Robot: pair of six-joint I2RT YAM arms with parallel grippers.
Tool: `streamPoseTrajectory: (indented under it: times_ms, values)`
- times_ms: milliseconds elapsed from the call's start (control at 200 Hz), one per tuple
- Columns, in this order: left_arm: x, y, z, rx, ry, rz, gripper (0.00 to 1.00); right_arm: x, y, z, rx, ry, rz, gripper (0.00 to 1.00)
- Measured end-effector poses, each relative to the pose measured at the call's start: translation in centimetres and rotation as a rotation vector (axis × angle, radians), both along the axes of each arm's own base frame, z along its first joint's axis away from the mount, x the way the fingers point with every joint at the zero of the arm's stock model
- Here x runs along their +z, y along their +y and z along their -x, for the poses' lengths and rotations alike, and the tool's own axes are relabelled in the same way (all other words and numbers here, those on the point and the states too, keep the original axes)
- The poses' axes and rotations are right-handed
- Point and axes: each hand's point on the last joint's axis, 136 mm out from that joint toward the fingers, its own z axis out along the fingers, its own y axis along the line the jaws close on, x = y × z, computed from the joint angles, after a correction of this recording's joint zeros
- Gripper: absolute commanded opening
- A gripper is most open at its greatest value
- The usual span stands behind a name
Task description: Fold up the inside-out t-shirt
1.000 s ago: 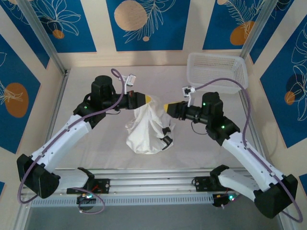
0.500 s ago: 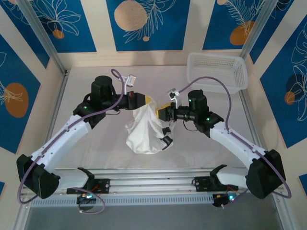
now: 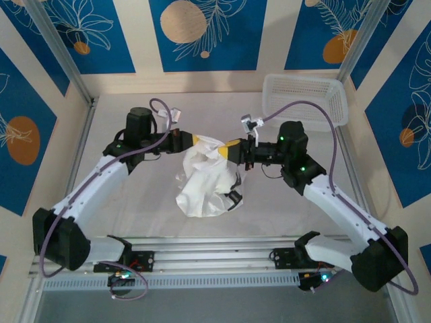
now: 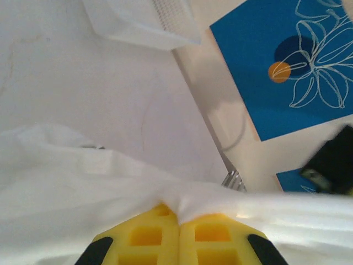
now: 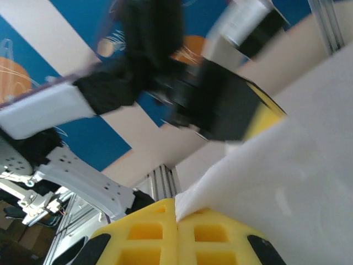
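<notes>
The white inside-out t-shirt (image 3: 202,182) hangs bunched in mid-table, its top edge lifted between both arms and its lower part resting on the table with dark patches at its right. My left gripper (image 3: 200,142) is shut on the shirt's top from the left; white cloth (image 4: 83,187) comes out of its closed yellow fingers (image 4: 146,237). My right gripper (image 3: 220,149) is shut on the same top edge from the right, a fold of the shirt (image 5: 287,176) pinched between its yellow fingers (image 5: 209,237). The two grippers are a short gap apart.
A white mesh basket (image 3: 304,98) stands at the back right corner, also seen as the basket (image 4: 138,22). The pale table surface (image 3: 128,195) stretches left of the shirt. Metal frame posts (image 3: 57,50) and blue patterned walls ring the table.
My right gripper moved left to the shirt's top edge and closed on it. The left arm shifted slightly left and kept its hold; the shirt's top is now spread between both grippers.
</notes>
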Motion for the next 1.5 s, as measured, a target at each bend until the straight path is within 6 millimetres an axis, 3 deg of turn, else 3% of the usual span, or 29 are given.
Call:
streamPoseTrajectory:
  times_ms: [145, 255, 365, 480, 650, 885, 1010, 1050, 1090, 1130, 1180, 1285, 1370, 1440, 1500]
  values:
    - [0.1, 0.0, 1.1, -0.033, -0.008, -0.012, 0.28, -0.2, 0.1, -0.1, -0.001, 0.004, -0.013, 0.00]
    - [0.9, 0.8, 2.2, -0.026, -0.026, -0.035, 0.42, -0.8, 0.2, -0.6, -0.005, 0.018, -0.009, 0.00]
    - [2.1, 1.6, 3.8, -0.018, -0.046, -0.035, 0.50, -1.2, 0.1, -1.1, -0.017, 0.027, -0.004, 0.00]
    - [2.5, 2.2, 5.6, -0.018, -0.083, -0.057, 0.52, -1.2, -0.1, -1.4, -0.026, 0.025, -0.005, 0.00]
    - [-0.3, 2.0, 6.5, -0.031, -0.118, -0.190, 0.53, -1.4, 0.0, -1.3, -0.014, 0.034, -0.001, 0.00]
    - [-5.4, 0.9, 3.8, -0.055, -0.126, -0.340, 0.61, -1.9, 0.1, -1.3, -0.005, 0.055, 0.010, 0.00]
    - [-6.3, -0.4, 2.8, -0.075, -0.142, -0.340, 0.66, -2.0, 0.1, -1.2, 0.000, 0.059, 0.011, 0.00]
    - [-6.0, -0.7, 2.4, -0.072, -0.162, -0.329, 0.63, -2.0, 0.1, -1.2, 0.000, 0.059, 0.011, 0.00]
    - [-5.6, -0.9, 2.1, -0.064, -0.178, -0.316, 0.54, -2.0, 0.1, -1.2, 0.000, 0.060, 0.011, 0.00]
    - [-4.9, -1.1, 1.8, -0.056, -0.204, -0.299, 0.35, -2.1, 0.1, -1.2, -0.002, 0.063, 0.013, 0.00]
    - [-3.8, -1.2, 1.4, -0.034, -0.226, -0.276, 0.00, -2.2, 0.1, -1.4, -0.010, 0.071, 0.017, 0.00]
    - [-0.9, -1.4, 1.2, -0.003, -0.272, -0.208, 0.00, -2.7, -0.6, -2.2, -0.043, 0.107, 0.024, 0.00]
    - [2.1, -1.7, 1.6, 0.002, -0.291, -0.120, 0.00, -3.6, -1.8, -3.6, -0.096, 0.142, 0.028, 0.06]
    - [4.5, -2.0, 2.0, -0.001, -0.300, -0.052, 0.00, -5.6, -3.2, -5.1, -0.152, 0.200, 0.045, 0.13]
    - [6.0, -2.1, 2.4, -0.004, -0.304, -0.013, 0.00, -8.0, -4.4, -6.3, -0.200, 0.278, 0.066, 0.24]
